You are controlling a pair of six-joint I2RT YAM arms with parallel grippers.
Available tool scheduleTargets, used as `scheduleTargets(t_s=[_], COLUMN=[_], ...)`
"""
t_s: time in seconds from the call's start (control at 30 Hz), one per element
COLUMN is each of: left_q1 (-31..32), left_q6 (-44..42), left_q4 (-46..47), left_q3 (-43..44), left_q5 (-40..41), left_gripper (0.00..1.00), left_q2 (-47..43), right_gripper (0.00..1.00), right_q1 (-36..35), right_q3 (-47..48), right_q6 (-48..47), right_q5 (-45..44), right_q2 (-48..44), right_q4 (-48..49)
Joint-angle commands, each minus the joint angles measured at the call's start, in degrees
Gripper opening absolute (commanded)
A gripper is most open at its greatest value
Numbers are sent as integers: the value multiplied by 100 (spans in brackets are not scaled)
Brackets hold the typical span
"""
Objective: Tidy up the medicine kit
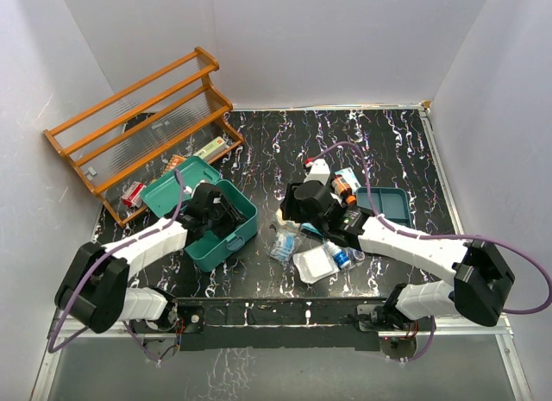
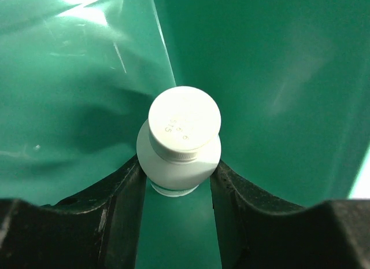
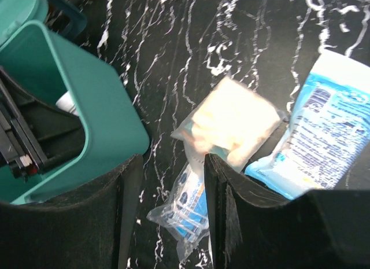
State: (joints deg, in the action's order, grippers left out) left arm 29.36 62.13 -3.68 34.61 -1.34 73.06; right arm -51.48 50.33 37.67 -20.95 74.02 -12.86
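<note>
Left gripper [image 2: 179, 168] pinches a white bottle [image 2: 184, 121] low inside the open medicine kit [image 1: 226, 247], left side of the counter [image 1: 388, 142]; right gripper [image 3: 171, 159], jaws spread, hovers over loose packets [image 3: 234, 121] (several yet unpacked) — early going, I'd say

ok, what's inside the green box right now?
A white bottle, cap towards the wrist camera, clamped in the left gripper, which is down in the box. From above, that gripper covers much of the floor, so anything else inside is hidden.

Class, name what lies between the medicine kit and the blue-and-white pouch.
Two clear packets: a pale square pad and a blue-printed sachet, seen in right wrist view.
</note>
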Motion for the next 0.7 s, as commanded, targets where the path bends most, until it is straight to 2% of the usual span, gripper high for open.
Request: scheduleTargets(t_s=[0.0,0.1,0.23,0.4,0.6,0.67], left_q1=[-1,-3,31,181,176,171], left_q6=[122,-121,-196,-477,-699,-727], left_q4=[686,337,235,-609,-1264,-1522], left_q3=[106,492,629,1006,1237,1300], left_q5=[-281,-267,-340,66,95,387], left_gripper=[34,37,48,59,64,64], left_q2=[270,627,857,570,149,-42], right_gripper=[45,46,49,54,67,68], right_q1=[33,41,42,53,76,114], right_q3=[161,234,358,744,1292,1425], right_q6=[261,270,136,-552,-1031,-1090], right_q5=[-991,-1247,-1093,-334,888,1218], right_q2=[-40,-91,-60,165,662,828], right_q4=[46,-154,-267,-267,-97,-64])
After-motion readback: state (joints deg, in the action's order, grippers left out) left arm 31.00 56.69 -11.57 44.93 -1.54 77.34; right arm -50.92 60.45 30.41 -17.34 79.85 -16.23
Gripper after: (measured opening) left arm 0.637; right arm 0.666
